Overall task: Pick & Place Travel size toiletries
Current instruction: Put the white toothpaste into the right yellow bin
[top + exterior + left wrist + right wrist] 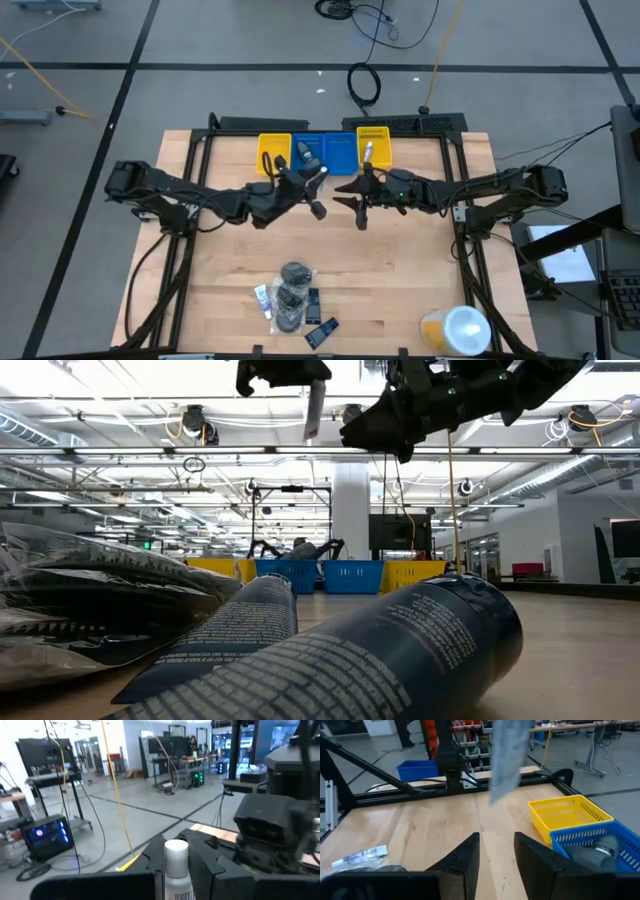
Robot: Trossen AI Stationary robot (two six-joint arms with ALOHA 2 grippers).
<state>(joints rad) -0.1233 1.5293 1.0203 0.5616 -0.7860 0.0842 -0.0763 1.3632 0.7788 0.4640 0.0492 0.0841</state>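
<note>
Left gripper (318,192) up over mid-table, just short of the bins (325,150). My jaws are pinched tight on a small tube (176,870), white cap up between my fingers (220,865); in the low view it hangs well clear of the wood.

Right gripper (496,851) beside it, facing it across a small gap. Jaws part open, nothing between them.

Bins lie along the far edge: yellow, blue, blue, yellow. One blue already holds a grey bottle (597,851).

Rest of the toiletries (292,300) heaped near the front edge; one tube (360,856) beside the heap.

Step, as I judge it: bringing the tube to the right gripper for a hand-over. Next: right gripper closes on the tube, left lets go. Which bin, cannot say.
</note>
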